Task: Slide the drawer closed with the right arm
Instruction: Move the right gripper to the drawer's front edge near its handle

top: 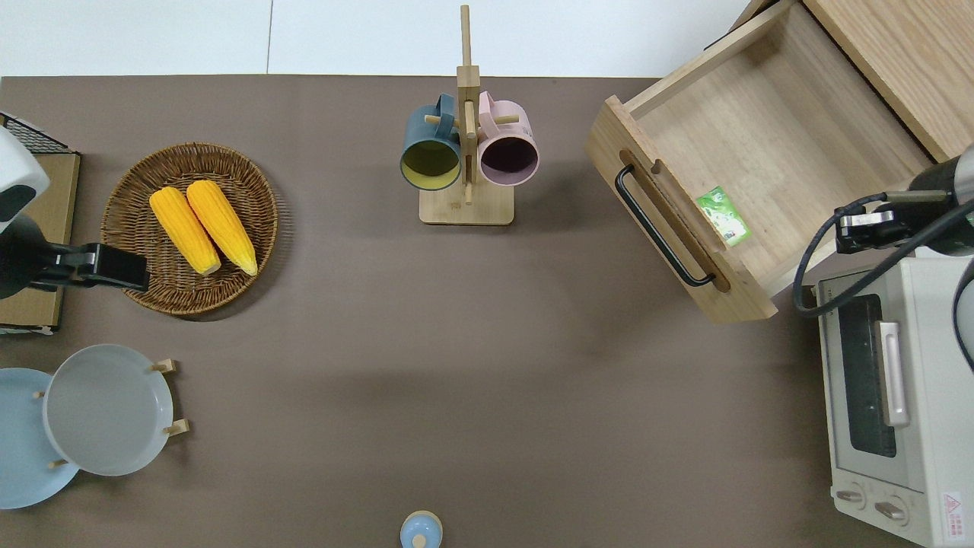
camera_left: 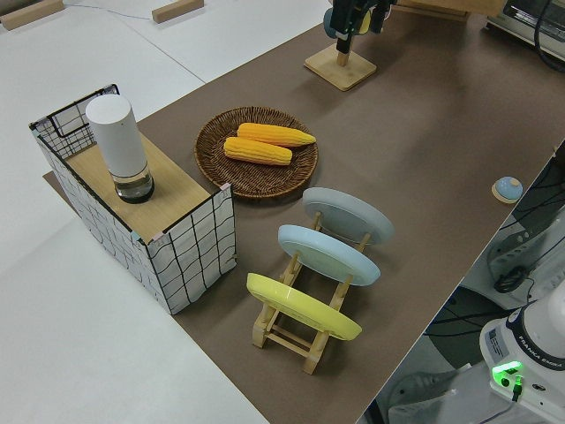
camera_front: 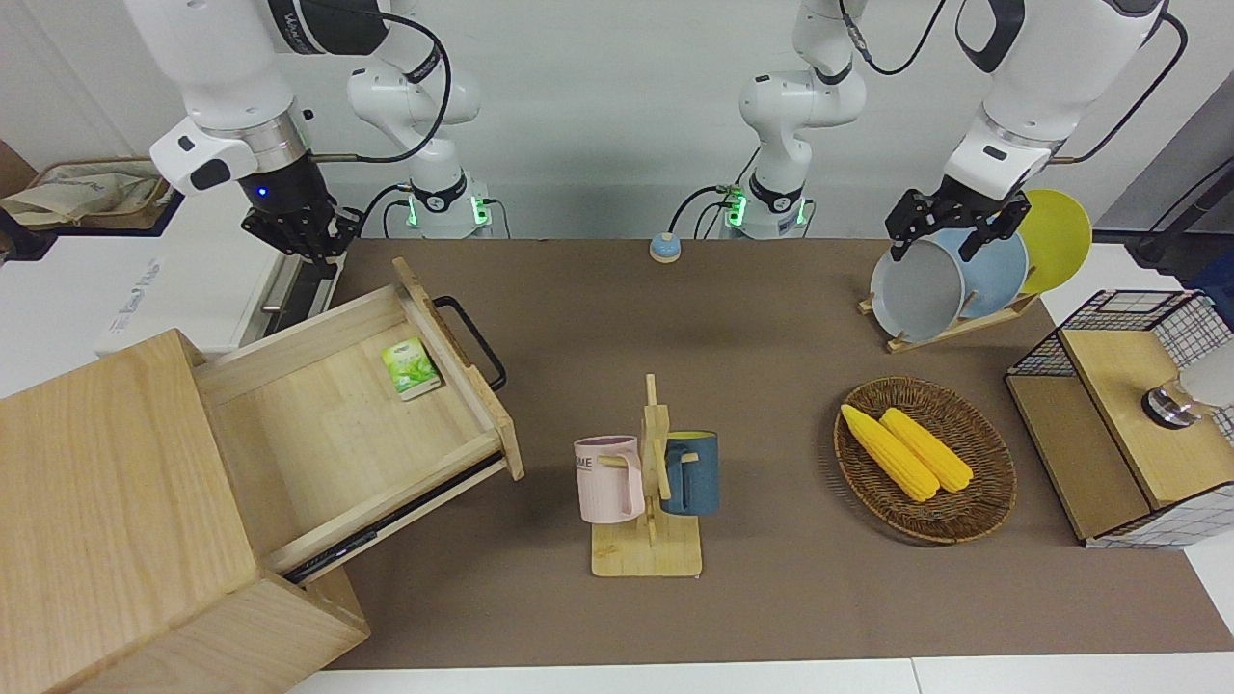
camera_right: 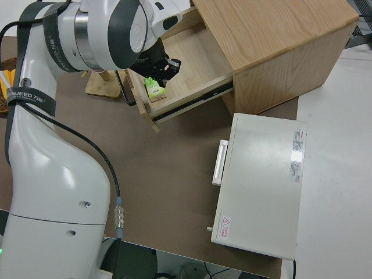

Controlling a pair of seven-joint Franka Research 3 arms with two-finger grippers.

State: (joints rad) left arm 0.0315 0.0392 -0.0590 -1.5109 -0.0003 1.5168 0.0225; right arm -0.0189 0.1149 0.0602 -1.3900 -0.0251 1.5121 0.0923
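Right tool (camera_front: pixel 307 236), empty, grip state cannot be told, hangs by the corner of the open light-wood drawer (camera_front: pixel 366 405) with black loop handle; left arm parked.

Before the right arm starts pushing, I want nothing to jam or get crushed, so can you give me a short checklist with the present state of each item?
1. The drawer is pulled out of the cabinet, so there is something to close: ok.
2. The green packet lies flat inside, below the drawer's walls: ok.
3. The right gripper has no contact with the front panel or the black handle; it hangs by the oven: not ok.
4. Table in front of the drawer has nothing on it; the mug rack stands apart: ok.
5. Left arm parked: ok.
6. Right gripper's finger state: cannot tell.
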